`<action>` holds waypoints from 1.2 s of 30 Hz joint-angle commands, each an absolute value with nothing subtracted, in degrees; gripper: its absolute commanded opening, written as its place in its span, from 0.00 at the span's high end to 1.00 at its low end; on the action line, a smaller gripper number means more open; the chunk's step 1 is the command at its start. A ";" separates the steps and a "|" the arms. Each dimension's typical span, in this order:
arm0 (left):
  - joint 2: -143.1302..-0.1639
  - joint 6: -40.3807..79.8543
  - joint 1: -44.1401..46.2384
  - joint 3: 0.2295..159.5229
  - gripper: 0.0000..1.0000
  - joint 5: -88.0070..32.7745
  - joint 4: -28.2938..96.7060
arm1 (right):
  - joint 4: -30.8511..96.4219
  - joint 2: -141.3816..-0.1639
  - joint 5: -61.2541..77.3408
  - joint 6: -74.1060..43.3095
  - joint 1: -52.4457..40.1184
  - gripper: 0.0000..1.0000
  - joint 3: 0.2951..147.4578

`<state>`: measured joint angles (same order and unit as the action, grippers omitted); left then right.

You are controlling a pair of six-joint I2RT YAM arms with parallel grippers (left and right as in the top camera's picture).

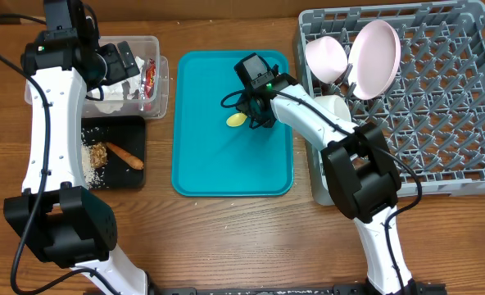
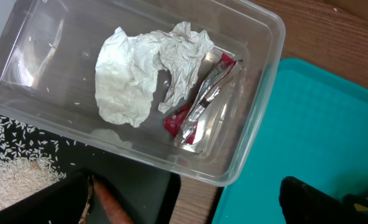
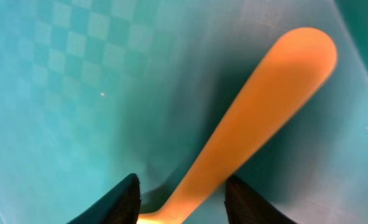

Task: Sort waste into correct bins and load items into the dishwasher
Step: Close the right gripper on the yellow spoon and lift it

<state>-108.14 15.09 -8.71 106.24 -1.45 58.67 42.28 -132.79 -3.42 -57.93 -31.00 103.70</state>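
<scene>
The yellow spoon (image 1: 236,120) lies on the teal serving tray (image 1: 226,164). My right gripper (image 1: 257,111) is down over it, open, with a finger on each side of the spoon's handle (image 3: 252,118). My left gripper (image 1: 115,59) hovers open and empty over the clear tub (image 1: 162,74), which holds crumpled white paper (image 2: 140,74) and the red foil wrapper (image 2: 199,109). The black tray (image 1: 136,135) holds the carrot stick (image 1: 126,155), the brown lump (image 1: 99,153) and rice (image 1: 89,172). The grey dish rack (image 1: 439,123) holds the plate (image 1: 378,45) and a pink bowl (image 1: 326,57).
A white round item (image 1: 334,106), cup or bowl, sits at the rack's left edge behind my right arm. The teal tray lies between the bins and the rack. The tub stands behind the black tray at the far left.
</scene>
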 commanded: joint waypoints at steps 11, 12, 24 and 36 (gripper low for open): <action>-108.27 15.88 -8.56 107.42 0.00 -1.48 58.48 | 41.71 -140.40 -2.66 -60.27 -31.11 0.93 102.32; -108.27 15.88 -8.56 107.42 0.00 -1.48 58.48 | 41.87 -140.40 -2.66 -60.25 -31.09 0.96 102.32; -108.27 15.88 -8.56 107.42 0.00 -1.48 58.46 | 47.31 -137.91 5.63 -45.69 -30.09 0.96 106.80; -108.27 15.88 -8.56 107.42 0.00 -1.48 58.46 | 67.13 -121.12 6.00 -29.74 -28.25 0.96 118.48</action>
